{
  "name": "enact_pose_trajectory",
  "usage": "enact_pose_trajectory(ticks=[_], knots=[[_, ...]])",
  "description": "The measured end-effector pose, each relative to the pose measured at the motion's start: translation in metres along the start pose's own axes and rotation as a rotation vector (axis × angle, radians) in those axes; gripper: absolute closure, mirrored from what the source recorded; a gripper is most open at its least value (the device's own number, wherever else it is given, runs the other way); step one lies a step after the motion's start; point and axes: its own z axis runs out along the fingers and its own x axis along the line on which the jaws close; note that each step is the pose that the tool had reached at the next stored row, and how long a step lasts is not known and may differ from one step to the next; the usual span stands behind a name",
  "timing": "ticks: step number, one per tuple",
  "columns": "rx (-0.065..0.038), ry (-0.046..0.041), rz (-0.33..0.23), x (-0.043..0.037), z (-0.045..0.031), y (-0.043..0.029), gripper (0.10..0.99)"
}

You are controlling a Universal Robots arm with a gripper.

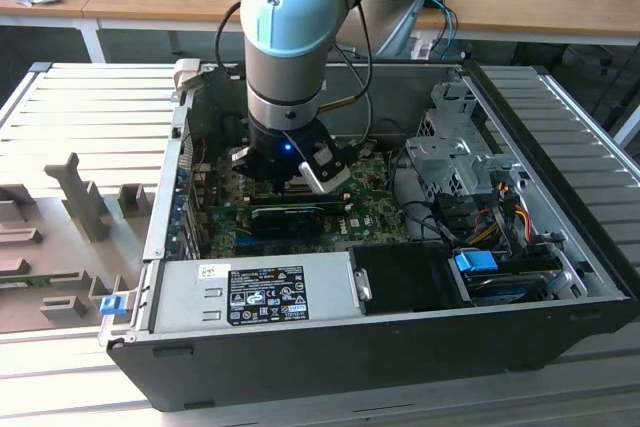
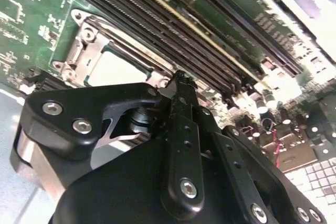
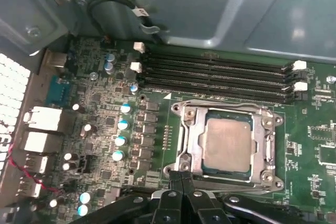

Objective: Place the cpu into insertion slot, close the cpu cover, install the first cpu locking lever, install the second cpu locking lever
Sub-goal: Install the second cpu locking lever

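From my seat: the cpu (image 3: 227, 145) sits flat in the insertion slot (image 3: 195, 167), pale metal face up, so I judge the first step done. The cpu cover (image 3: 185, 137) lies down around the chip, its square opening framing the face; that step looks done too. Whether either locking lever is latched I cannot tell from these angles, so I count both lever steps as unconfirmed.

The gripper (image 3: 182, 176) hangs low over the green board (image 3: 157, 77), fingertips pinched together with nothing between them, right at the near edge of the socket frame. In the second wrist view the closed tip (image 2: 181, 80) stands just beside the socket corner; contact I cannot confirm.

Containers: the open computer case (image 1: 330, 347) holds the board, with the arm reaching down into its middle. The long black memory slots (image 3: 215, 80) next to the socket look unfilled, except one on the near side that holds a memory stick. A grey power supply (image 1: 255, 292) sits along the case's near wall, and a metal drive cage (image 1: 450, 152) with loose cables stands toward the exterior view's right.
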Motion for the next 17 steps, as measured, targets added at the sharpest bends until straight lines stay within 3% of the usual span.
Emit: enact_pose_trajectory(ticks=[3, 12, 17], knots=[[-0.008, -0.001, 0.0, 0.0021, -0.0005, -0.002, 0.98], [-0.07, -0.0087, -0.001, 0.0036, -0.0008, -0.0118, 0.98], [-0.081, -0.0098, -0.001, 0.0064, 0.0061, -0.0129, 0.98]])
